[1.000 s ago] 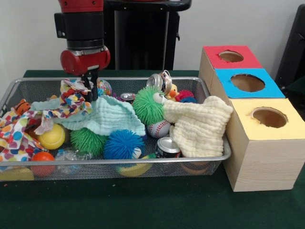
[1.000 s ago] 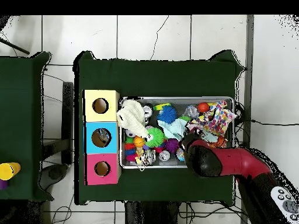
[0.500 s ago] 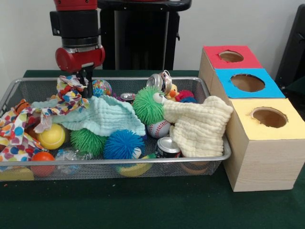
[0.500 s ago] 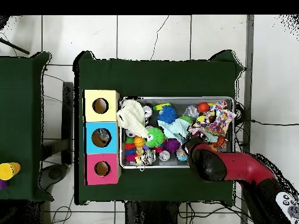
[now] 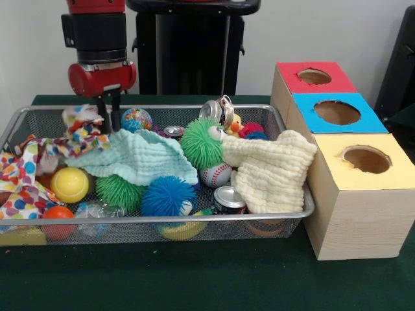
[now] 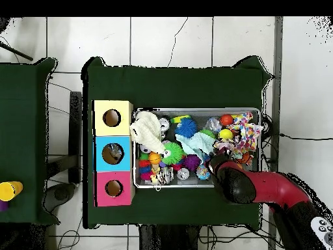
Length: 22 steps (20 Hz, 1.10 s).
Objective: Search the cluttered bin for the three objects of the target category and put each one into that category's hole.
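Observation:
My gripper (image 5: 108,116) hangs over the back left of the wire bin (image 5: 194,219), partly open beside a bunched corner of a multicoloured spotted cloth (image 5: 72,133). That cloth trails down and left over the bin's end (image 6: 246,133). A mint cloth (image 5: 139,159) lies beside it and a cream cloth (image 5: 269,172) drapes over the right end. Balls lie among them: a globe ball (image 5: 136,120), a yellow ball (image 5: 70,184), a baseball (image 5: 215,175), and green (image 5: 201,142) and blue (image 5: 165,196) spiky balls. A can (image 5: 228,197) stands at the front. In the overhead view the arm's head (image 6: 234,182) hides the fingers.
Three wooden boxes with round holes stand in a row against the bin's right end: red (image 5: 316,78), blue (image 5: 337,113), yellow (image 5: 366,162). A second can (image 5: 214,110) and small toys sit at the bin's back. Green cloth covers the table (image 5: 194,278).
In the front view the gripper has moved left and slightly up, dragging the spotted cloth with it. The globe ball and the yellow ball now show more fully.

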Motion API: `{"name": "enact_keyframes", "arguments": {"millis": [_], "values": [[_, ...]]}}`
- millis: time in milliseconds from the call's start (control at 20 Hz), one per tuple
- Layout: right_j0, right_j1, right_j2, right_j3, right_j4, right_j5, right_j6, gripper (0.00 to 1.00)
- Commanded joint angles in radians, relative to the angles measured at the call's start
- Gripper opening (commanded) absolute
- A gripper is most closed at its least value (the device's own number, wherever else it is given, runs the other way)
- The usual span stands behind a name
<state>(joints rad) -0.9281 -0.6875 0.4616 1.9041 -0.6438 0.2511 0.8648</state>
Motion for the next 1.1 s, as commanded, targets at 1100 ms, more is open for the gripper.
{"name": "enact_keyframes", "arguments": {"millis": [1100], "values": [[-0.006,0.162,0.062,-0.174,0.055,0.116,0.039,1.0]]}}
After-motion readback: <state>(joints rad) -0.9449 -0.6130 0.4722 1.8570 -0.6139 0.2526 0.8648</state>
